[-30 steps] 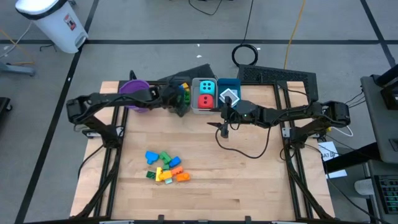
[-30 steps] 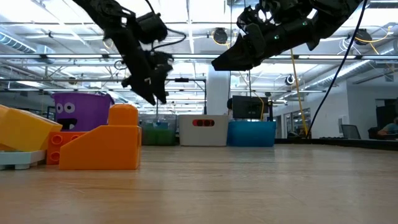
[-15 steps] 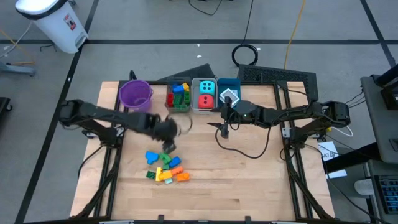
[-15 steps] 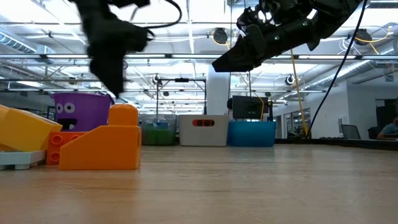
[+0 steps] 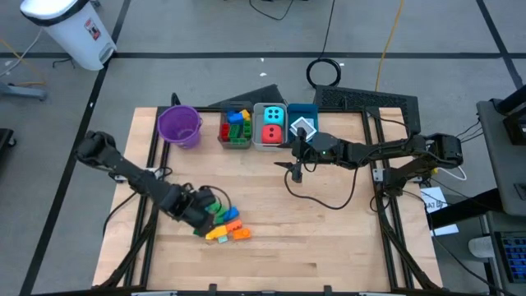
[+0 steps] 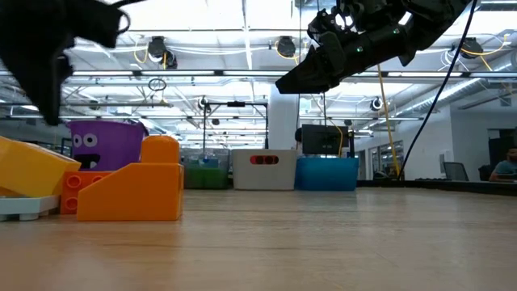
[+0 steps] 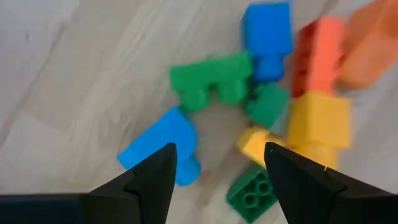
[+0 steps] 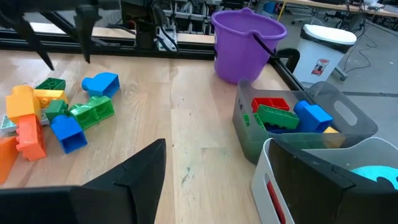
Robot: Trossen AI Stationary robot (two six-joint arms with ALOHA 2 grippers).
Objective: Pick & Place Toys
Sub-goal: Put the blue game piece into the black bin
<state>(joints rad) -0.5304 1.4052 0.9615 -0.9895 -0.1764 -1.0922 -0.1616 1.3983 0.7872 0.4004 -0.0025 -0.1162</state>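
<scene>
A pale wooden table (image 5: 329,238) stands on a grey floor in a large hall with ceiling trusses and lights. Along the table's far edge sit a purple bucket (image 5: 179,126), a grey bin (image 5: 235,129) holding bricks, a white bin (image 5: 272,126) holding a cyan die (image 5: 274,114) and a red die (image 5: 272,134), and a blue bin (image 5: 302,123).

A pile of loose bricks (image 5: 224,224), blue, green, yellow, orange and red, lies near the table's near edge, left of centre.

The left arm reaches in from the left edge, bent low, with the left gripper (image 7: 216,180) directly above the pile. Its jaws are apart, with a blue brick (image 7: 163,147) and a green brick (image 7: 212,81) showing between and beyond them.

The right arm stretches in from the right edge, and the right gripper (image 5: 296,168) hangs above the table near the white and blue bins, jaws apart and empty.

The table's right half and its near right corner are bare wood, crossed by black frame rails and a loop of black cable (image 5: 329,200).
</scene>
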